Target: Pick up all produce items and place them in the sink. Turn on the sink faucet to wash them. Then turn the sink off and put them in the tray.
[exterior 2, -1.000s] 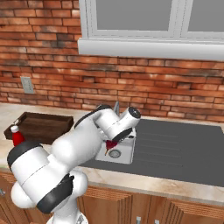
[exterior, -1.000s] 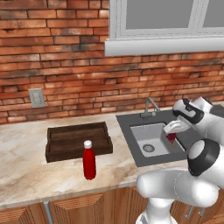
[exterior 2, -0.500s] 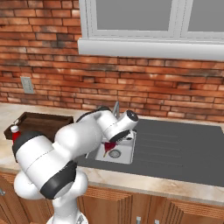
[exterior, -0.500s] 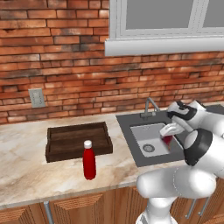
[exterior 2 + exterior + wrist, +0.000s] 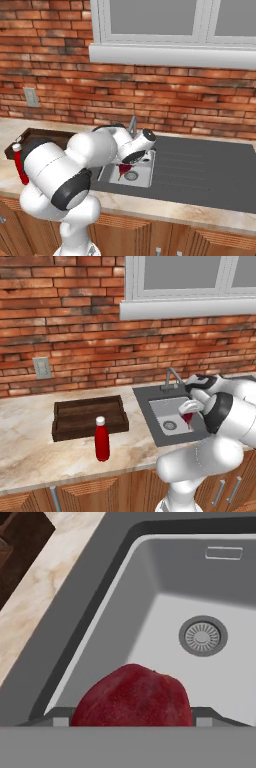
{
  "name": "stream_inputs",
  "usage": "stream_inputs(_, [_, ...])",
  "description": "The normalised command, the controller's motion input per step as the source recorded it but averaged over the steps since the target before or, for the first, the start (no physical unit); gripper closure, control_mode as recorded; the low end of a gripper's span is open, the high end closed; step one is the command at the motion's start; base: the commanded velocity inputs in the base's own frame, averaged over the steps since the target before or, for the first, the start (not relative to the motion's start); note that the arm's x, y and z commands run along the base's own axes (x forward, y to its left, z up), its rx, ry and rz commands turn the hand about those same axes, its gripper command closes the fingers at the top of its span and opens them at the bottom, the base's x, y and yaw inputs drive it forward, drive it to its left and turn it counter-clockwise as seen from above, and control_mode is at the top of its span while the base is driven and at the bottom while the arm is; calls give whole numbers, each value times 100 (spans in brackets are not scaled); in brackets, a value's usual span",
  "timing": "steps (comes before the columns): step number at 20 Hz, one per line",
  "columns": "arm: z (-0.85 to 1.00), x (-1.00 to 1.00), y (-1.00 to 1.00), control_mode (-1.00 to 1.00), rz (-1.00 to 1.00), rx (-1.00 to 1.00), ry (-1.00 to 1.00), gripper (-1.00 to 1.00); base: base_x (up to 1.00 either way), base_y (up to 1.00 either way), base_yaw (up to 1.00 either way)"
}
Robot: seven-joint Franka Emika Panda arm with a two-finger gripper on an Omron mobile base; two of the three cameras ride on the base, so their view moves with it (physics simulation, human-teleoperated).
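A small dark-red produce item hangs over the light-grey sink basin, with my gripper shut on it. In the hand view the produce item is large at the bottom, pinched between my fingertips, above the basin floor and near its round drain. From the right base view the produce item sits just over the sink, under my wrist. The thin grey faucet stands behind the basin. The dark brown tray lies left of the sink.
A tall red bottle with a white cap stands on the marble counter in front of the tray. A dark ribbed drainboard stretches right of the basin. A brick wall and window close off the back.
My gripper has sunk lower and slightly left toward the basin, still carrying the produce item. Nothing else has moved.
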Motion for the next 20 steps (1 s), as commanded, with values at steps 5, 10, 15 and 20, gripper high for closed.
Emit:
stream_inputs(5, [-18, 10, 0, -100, 0, -2, -1, 100, 0, 0, 0])
stream_inputs(10, [-19, 10, 1, -100, 0, -2, 0, 100, 0, 0, 0])
stream_inputs(15, [-16, 9, 5, -100, 0, -2, 0, 100, 0, 0, 0])
stream_inputs(20, [-19, 8, 8, -100, 0, -2, 0, 100, 0, 0, 0])
